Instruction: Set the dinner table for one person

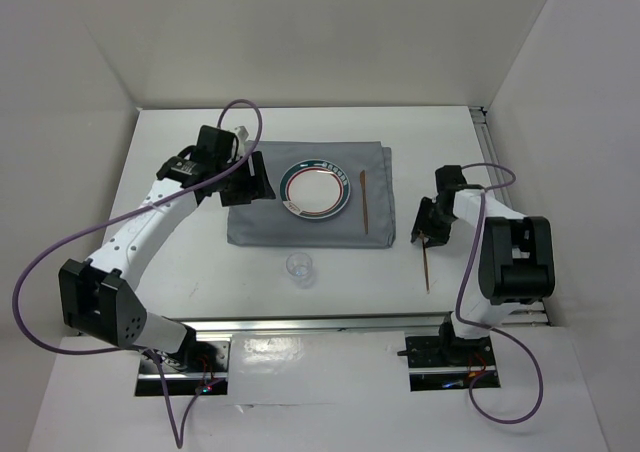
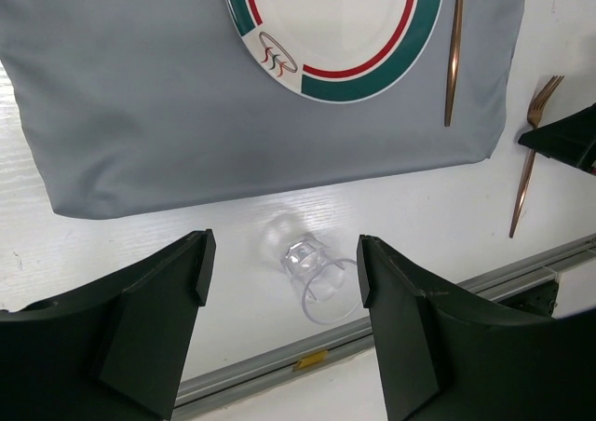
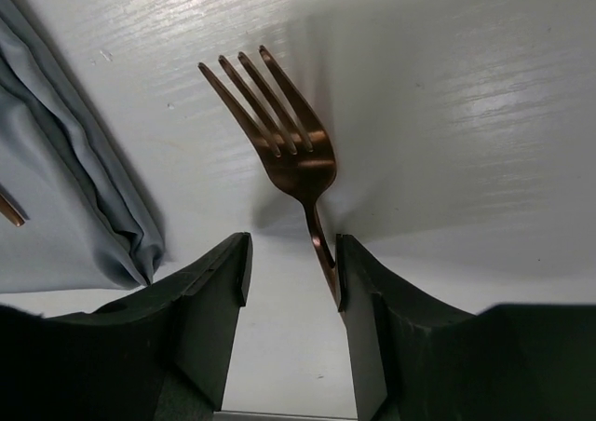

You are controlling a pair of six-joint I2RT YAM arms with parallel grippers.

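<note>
From above, on the white dinner table [image 1: 190, 272]: one grey mat [image 1: 255, 227] bearing one plate [image 1: 316, 189] and one copper utensil [image 1: 364, 200], one clear cup [image 1: 301, 268] just off the mat's near edge, one fork [image 1: 427, 267] right of the mat; from left wrist, left gripper [image 2: 284, 258] spread wide, empty; from right wrist, right gripper [image 3: 291, 258] parted loosely around fork neck.

We take this for a robotics lab cell rather than a home dining room. Plain white panels [image 1: 320, 42] box in the tabletop [image 1: 350, 292] across the top and down both sides of the overhead frame. Along the bottom runs a silver metal rail [image 1: 330, 323], to which the left arm [image 1: 145, 227] and right arm [image 1: 512, 257] are bolted, trailing loose purple cables [image 1: 243, 103]. Only the centre looks domestic to us: a grey mat [image 1: 270, 227] with a plate [image 1: 316, 189].
</note>
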